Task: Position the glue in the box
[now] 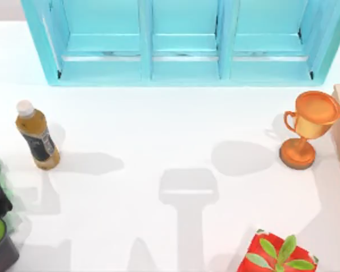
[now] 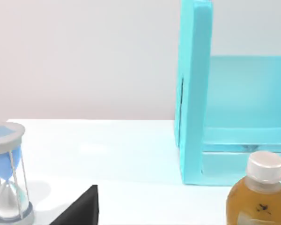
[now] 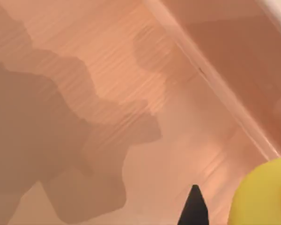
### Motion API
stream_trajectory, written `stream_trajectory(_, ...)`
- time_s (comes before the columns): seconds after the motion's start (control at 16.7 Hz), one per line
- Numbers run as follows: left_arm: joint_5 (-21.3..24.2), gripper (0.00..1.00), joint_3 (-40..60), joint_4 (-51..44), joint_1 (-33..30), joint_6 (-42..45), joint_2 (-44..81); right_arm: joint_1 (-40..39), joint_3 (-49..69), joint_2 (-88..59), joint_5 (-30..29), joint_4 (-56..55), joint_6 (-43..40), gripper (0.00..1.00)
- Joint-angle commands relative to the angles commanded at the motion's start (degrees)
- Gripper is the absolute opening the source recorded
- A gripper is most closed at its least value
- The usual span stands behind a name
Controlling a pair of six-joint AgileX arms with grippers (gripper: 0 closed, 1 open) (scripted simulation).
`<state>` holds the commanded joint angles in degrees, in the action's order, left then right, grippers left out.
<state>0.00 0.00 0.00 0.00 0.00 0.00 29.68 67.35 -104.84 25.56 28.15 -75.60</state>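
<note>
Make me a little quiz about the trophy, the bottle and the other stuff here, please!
1. True or false: the trophy has fallen over on its side.
2. Which thing stands at the top view's left? A) the drink bottle B) the red box with leaves C) the gold cup
3. Fill the gap: in the right wrist view, the yellow glue is seen against the inside of the peach-tan ____.

Key: 1) False, it stands upright. 2) A. 3) box.
</note>
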Motion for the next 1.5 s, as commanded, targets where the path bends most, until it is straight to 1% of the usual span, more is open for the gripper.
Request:
stream_trajectory(0.18, 0.0, 1.0, 0.0, 0.0, 0.0, 0.0, 0.0, 9.68, 0.13, -2.79, 15.98, 16.89, -17.79, 0.0)
stream_trajectory(0.36, 0.0, 1.0, 0.0, 0.0, 0.0, 0.0, 0.0, 17.35, -0.59, -5.36, 30.19, 31.62, -32.76, 0.0)
stream_trajectory(0.48, 0.0, 1.0, 0.0, 0.0, 0.0, 0.0, 0.0, 21.14, -1.26, -6.9, 37.67, 39.18, -40.36, 0.0)
stream_trajectory(0.6, 0.0, 1.0, 0.0, 0.0, 0.0, 0.0, 0.0, 23.75, -1.83, -8.19, 42.86, 44.37, -45.54, 0.0)
stream_trajectory(0.66, 0.0, 1.0, 0.0, 0.0, 0.0, 0.0, 0.0, 24.61, -2.03, -8.69, 44.58, 46.07, -47.24, 0.0)
stream_trajectory(0.78, 0.0, 1.0, 0.0, 0.0, 0.0, 0.0, 0.0, 25.42, -2.25, -9.23, 46.23, 47.72, -48.88, 0.0)
stream_trajectory(1.14, 0.0, 1.0, 0.0, 0.0, 0.0, 0.0, 0.0, 25.12, -2.12, -9.01, 46.11, 47.5, -48.67, 0.0)
stream_trajectory(1.32, 0.0, 1.0, 0.0, 0.0, 0.0, 0.0, 0.0, 24.14, -3.2, -8.56, 46.38, 44.21, -45.71, 0.0)
stream_trajectory(1.5, 0.0, 1.0, 0.0, 0.0, 0.0, 0.0, 0.0, 22.67, -5.82, -8.12, 46.75, 36.91, -39.01, 0.0)
